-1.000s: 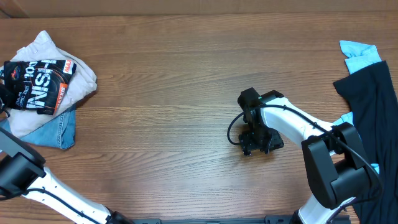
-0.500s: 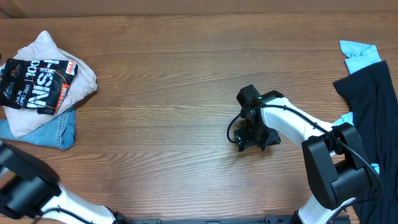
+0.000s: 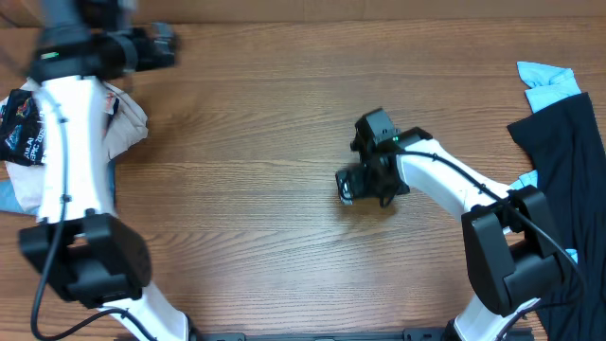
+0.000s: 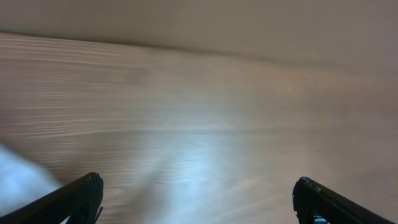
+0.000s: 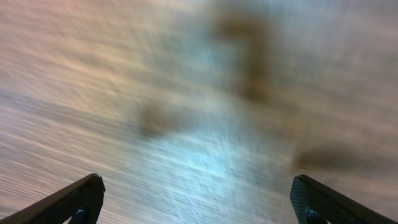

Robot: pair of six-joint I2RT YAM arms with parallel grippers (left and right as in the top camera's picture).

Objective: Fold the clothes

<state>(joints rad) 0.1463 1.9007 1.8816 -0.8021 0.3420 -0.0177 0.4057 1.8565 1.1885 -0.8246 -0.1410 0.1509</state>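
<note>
Wood table [image 3: 246, 123]: left arm [image 3: 68, 142] reaches far over the clothes [image 3: 21, 133] (right arm [image 3: 445, 180] bent mid-table); both jaws gape empty.

Counter [image 3: 256, 123]: a brown, wood-grained surface, shown from overhead with the grain running left to right and filling the view from near edge to far edge. A plain tan band [image 4: 249, 25] is seen beyond the far edge. In both wrist views the grain is blurred, and a pale glare patch is visible.
</note>
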